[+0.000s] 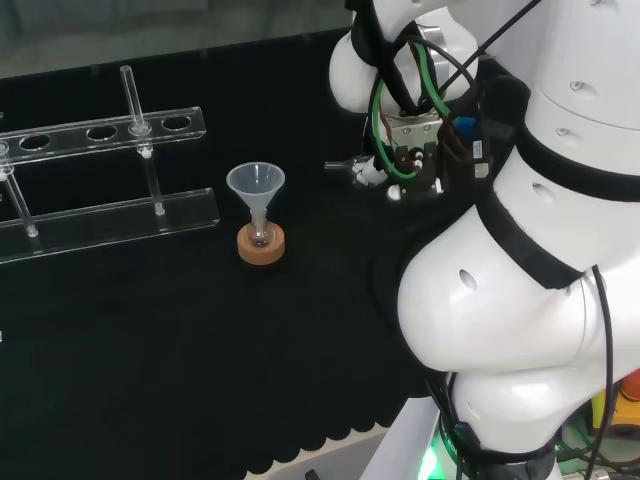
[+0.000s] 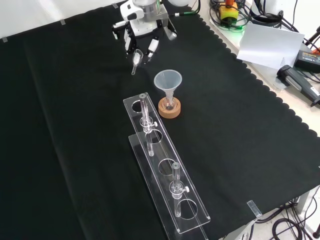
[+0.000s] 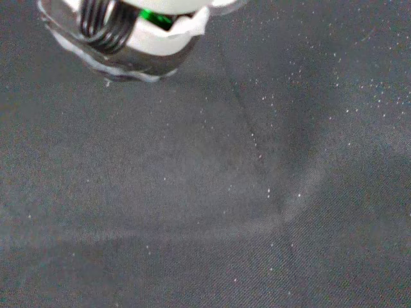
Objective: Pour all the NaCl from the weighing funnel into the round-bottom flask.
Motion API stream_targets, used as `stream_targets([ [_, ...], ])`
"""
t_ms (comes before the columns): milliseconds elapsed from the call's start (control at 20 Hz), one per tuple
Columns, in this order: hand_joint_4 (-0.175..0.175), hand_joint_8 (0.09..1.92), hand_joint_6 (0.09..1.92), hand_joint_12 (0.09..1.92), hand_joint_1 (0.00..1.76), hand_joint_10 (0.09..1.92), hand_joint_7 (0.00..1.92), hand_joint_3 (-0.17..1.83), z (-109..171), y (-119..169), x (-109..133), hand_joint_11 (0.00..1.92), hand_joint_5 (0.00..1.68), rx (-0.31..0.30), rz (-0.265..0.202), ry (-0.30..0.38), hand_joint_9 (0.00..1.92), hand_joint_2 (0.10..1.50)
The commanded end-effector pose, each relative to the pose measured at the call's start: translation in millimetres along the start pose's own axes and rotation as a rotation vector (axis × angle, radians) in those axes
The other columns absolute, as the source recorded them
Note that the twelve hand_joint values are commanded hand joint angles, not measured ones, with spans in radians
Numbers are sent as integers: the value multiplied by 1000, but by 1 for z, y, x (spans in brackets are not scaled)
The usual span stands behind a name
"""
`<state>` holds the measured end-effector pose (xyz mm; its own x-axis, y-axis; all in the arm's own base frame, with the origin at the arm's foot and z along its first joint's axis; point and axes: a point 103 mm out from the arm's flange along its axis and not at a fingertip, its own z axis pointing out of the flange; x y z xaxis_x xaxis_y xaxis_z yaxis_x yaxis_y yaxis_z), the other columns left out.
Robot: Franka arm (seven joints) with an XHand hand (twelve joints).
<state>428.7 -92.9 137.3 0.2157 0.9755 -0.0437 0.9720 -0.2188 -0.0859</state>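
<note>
Hand (image 2: 142, 31): front view, top centre, above the worktop (image 2: 70, 115); fingers (image 2: 152, 47) curled, pinching a small clear weighing funnel (image 2: 136, 61), tilted, spout down.
Flask (image 2: 169, 105): on cork ring (image 2: 169, 110), w/ clear funnel (image 2: 167, 80) in its neck; just below-right of hand, apart.
Rack (image 2: 167, 170): clear plastic, nearer camera, 2 glass tubes upright.
NaCl: can't tell.

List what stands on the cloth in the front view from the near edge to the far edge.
Clear rack with its holes and glass tubes → cork ring holding the flask under the plastic funnel → weighing funnel held in the hand at the far edge.
</note>
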Motion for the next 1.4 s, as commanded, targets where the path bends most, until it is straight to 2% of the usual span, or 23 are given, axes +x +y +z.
stream_targets([
  [50,175,87,342,1561,1127,148,1611,460,-15,-1,-11,0,1403,-10,3,17,1191,718],
  [500,175,87,339,1559,1128,145,1616,472,-48,-11,-23,0,1406,-40,-2,45,1192,711],
  [750,175,87,334,1559,1131,141,1623,495,-64,-18,-17,0,1413,-50,-13,43,1194,697],
  [1400,175,87,325,1558,1134,135,1634,534,-90,-43,11,0,1424,-83,-94,2,1201,673],
])
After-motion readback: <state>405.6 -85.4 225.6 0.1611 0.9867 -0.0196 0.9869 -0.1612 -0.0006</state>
